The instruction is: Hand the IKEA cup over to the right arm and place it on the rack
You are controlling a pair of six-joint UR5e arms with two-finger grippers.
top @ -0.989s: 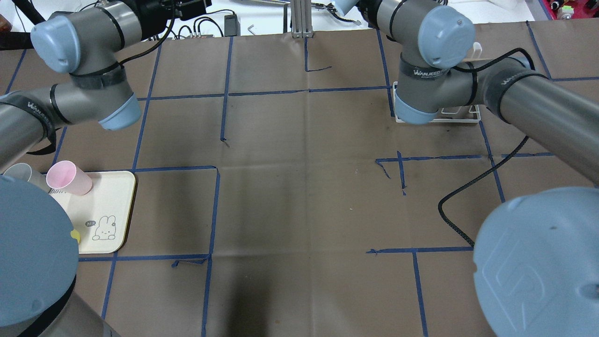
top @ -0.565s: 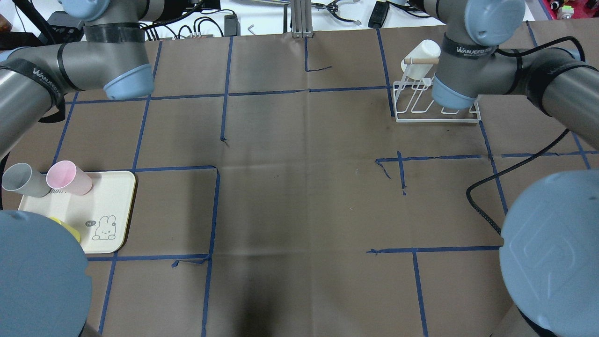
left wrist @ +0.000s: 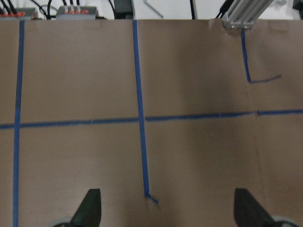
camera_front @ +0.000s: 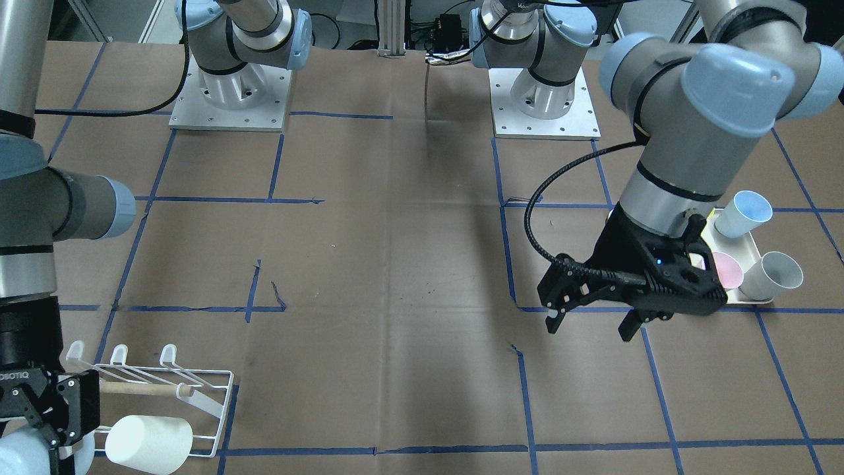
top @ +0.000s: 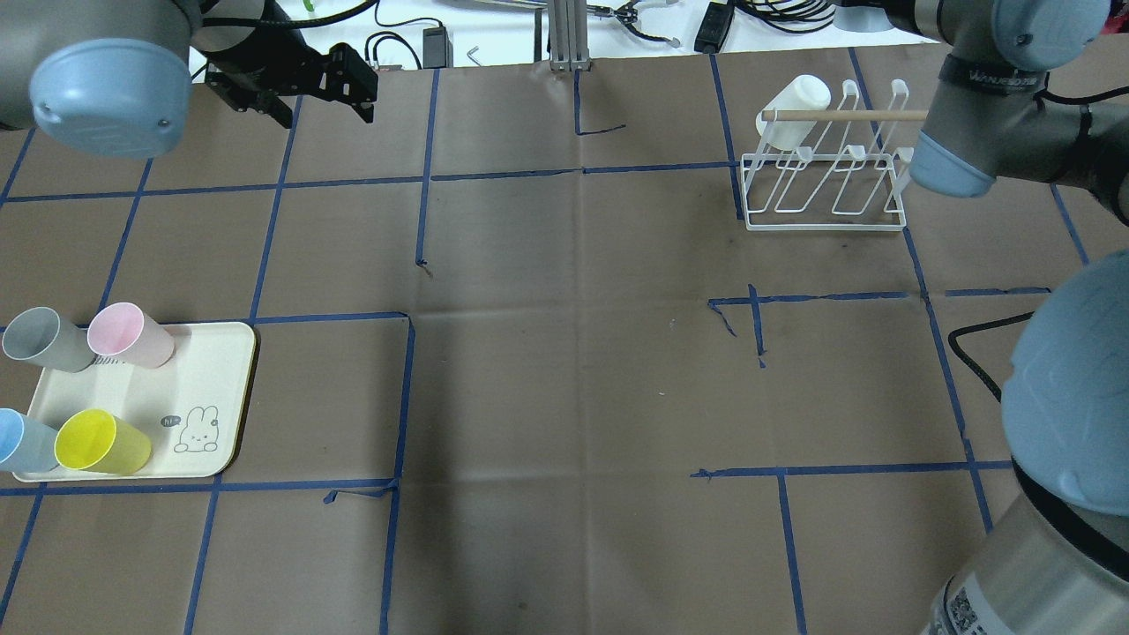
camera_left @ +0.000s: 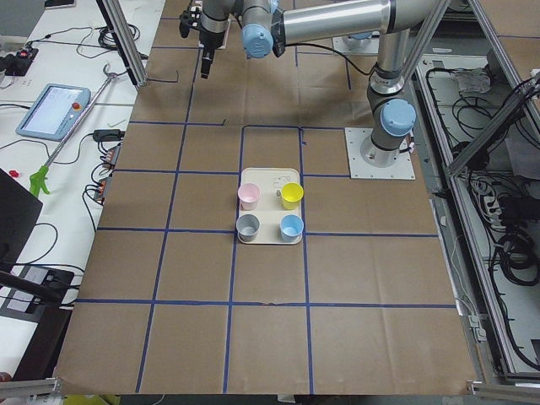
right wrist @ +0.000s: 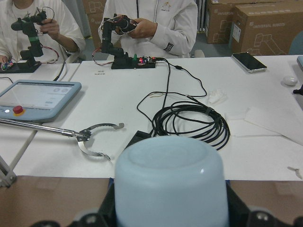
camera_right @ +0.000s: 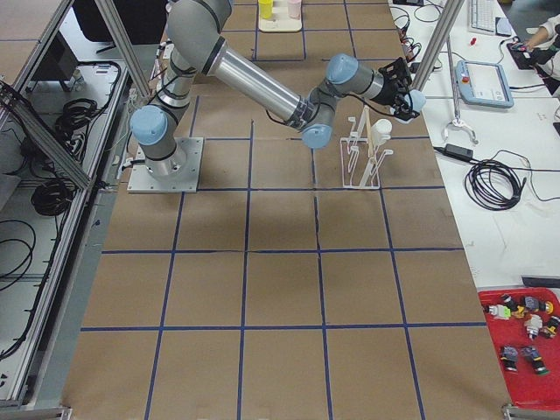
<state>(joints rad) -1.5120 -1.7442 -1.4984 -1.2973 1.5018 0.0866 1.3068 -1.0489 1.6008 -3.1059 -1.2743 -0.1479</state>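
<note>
Tabletop [top: 564, 353] — tray [top: 220, 388], four cups [top: 101, 441]; rack [top: 825, 220], one; gripper [camera_front: 56, 435], one.

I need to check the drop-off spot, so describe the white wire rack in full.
The rack is white wire: a rectangular base frame flat on the brown paper, with slanted prongs rising to hooked tips. A light wooden dowel lies across the prongs near their tops. A white cup sits tilted on it at the end nearer the table's middle. The rack stands upright at the robot's far right.
</note>
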